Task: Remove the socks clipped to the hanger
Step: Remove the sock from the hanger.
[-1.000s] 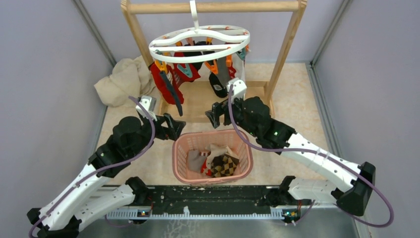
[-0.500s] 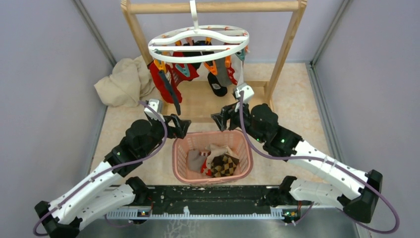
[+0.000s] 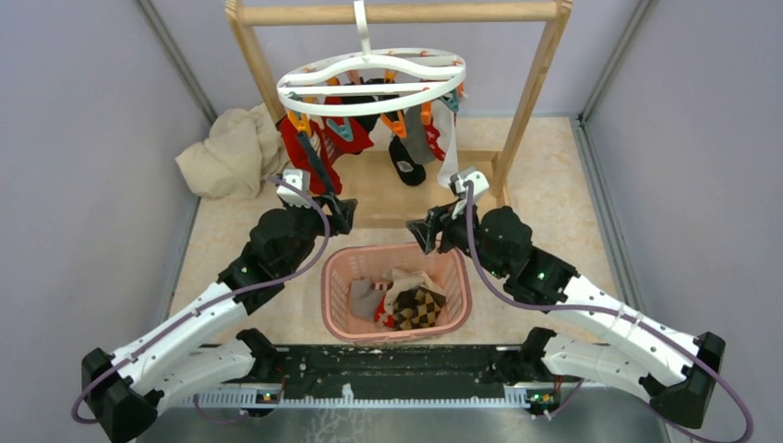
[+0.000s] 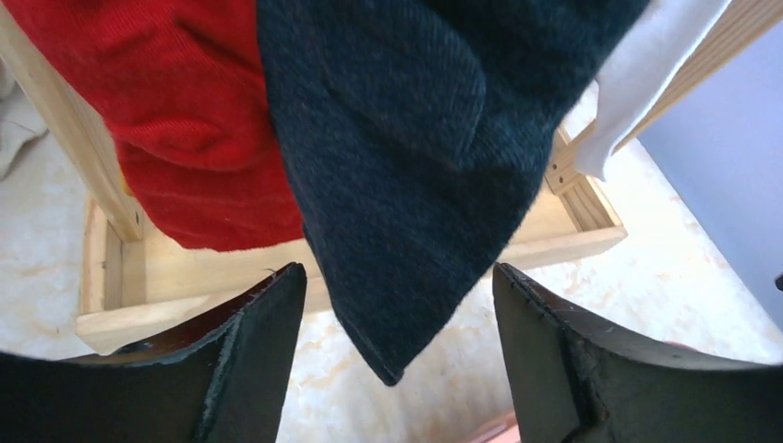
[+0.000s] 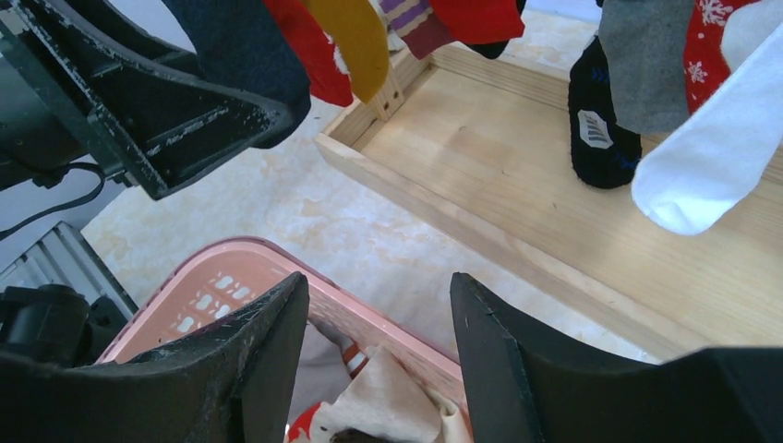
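One hanger (image 3: 371, 76) on wooden rail (image 3: 397, 13); at least eight socks (image 3: 295, 148) clipped beneath, exact count hidden by overlap. Left gripper (image 4: 399, 277) spread wide, astride dark sock (image 4: 406, 166) tip, untouched. Right gripper (image 5: 379, 286) parted, empty, over one pink basket (image 3: 326, 291); contents jumbled.

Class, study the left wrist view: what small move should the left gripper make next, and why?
Probably close the left gripper on the dark sock. Its jaws stand open and the sock's toe hangs between the fingers, while the red sock beside it is not between them. A grip there would likely let it tug the sock free.
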You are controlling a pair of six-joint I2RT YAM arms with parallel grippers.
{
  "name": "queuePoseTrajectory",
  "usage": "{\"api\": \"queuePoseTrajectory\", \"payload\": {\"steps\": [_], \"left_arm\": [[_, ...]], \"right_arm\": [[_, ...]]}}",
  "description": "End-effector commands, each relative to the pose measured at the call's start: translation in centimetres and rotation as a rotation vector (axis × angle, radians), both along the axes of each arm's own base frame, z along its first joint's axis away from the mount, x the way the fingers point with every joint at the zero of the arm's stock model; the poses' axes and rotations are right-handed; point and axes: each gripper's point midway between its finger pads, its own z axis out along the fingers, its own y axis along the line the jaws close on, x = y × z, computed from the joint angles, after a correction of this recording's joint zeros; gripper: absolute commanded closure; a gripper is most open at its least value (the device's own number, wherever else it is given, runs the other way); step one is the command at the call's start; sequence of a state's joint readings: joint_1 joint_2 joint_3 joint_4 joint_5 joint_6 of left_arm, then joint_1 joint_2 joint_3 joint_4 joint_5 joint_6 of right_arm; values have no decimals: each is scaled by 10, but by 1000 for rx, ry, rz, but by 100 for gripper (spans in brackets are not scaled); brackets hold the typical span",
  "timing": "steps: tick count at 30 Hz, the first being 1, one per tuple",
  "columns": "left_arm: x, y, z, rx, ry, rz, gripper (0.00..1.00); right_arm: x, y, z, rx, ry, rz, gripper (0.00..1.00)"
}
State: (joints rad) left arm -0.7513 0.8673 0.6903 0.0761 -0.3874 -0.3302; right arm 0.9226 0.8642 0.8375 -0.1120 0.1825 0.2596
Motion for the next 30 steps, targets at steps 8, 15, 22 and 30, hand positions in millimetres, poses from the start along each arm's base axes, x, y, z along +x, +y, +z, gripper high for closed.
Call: {"api": "queuePoseTrajectory", "payload": {"steps": [8, 15, 22, 30], "left_arm": [[23, 9, 11, -20, -64, 43, 51], [26, 8, 6, 2, -49, 21, 81], [21, 5, 9, 10, -48, -16, 100], [16, 4, 9, 55, -30, -47, 100]], "right_arm": [[-6, -3, 19, 67, -24, 0, 43], [-18, 9, 32, 53, -26, 103, 44], [-33, 22, 59, 56, -61, 200, 44], [-56, 31, 108, 154, -124, 323, 44]]}}
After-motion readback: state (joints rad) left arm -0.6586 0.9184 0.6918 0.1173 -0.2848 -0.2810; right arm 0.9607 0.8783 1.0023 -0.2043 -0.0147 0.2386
